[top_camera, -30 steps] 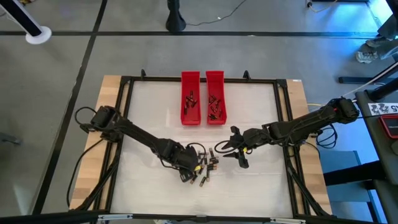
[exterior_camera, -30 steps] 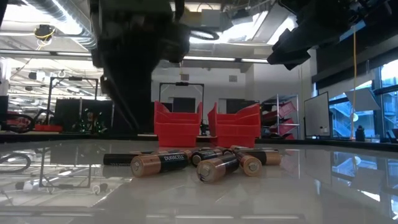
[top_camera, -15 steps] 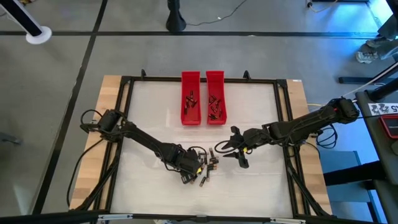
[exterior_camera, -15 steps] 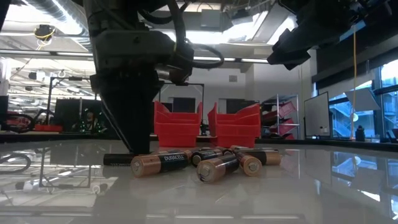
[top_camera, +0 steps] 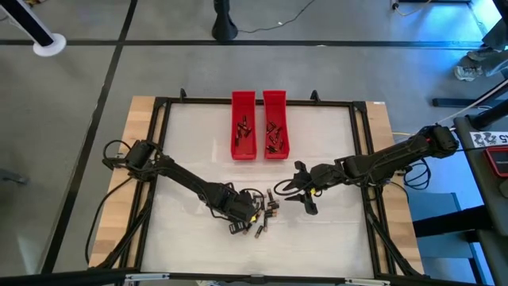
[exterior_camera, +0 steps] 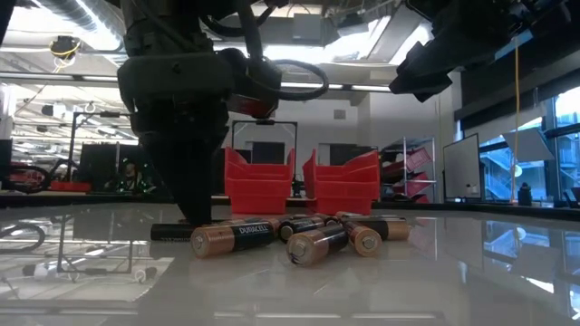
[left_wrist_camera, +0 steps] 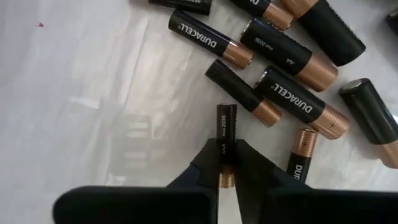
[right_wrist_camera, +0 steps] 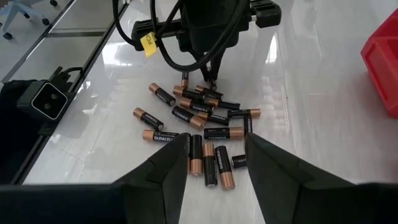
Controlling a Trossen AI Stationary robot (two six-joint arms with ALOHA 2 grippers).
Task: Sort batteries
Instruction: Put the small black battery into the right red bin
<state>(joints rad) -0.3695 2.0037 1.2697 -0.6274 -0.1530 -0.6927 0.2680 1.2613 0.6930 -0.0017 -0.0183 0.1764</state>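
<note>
Several batteries [top_camera: 266,213], dark with coppery ends, lie in a loose pile on the white table toward its near edge; they also show in the low view [exterior_camera: 299,235] and the right wrist view [right_wrist_camera: 199,130]. My left gripper [top_camera: 236,222] is down at the pile's left end [exterior_camera: 195,215], shut on one thin battery [left_wrist_camera: 226,134]. My right gripper [top_camera: 306,197] hangs open above the table, right of the pile [right_wrist_camera: 214,155]. Two long red trays [top_camera: 243,125] [top_camera: 275,125] stand toward the far edge with batteries in them. My left gripper pinches the thin battery between its two fingers [left_wrist_camera: 208,168] near the coppery end [left_wrist_camera: 227,179]. It comes from above, pointing down. The battery lies flat on the table, and its dark end [exterior_camera: 170,232] sticks out past the fingers.
A black frame [top_camera: 159,151] runs round the white table top. Open table lies between the pile and the red trays [exterior_camera: 258,186]. The room beyond the table shows in the low view.
My left gripper has come down onto the table at the pile's left end and shifted a little toward the near edge. The batteries and my right arm have kept still.
</note>
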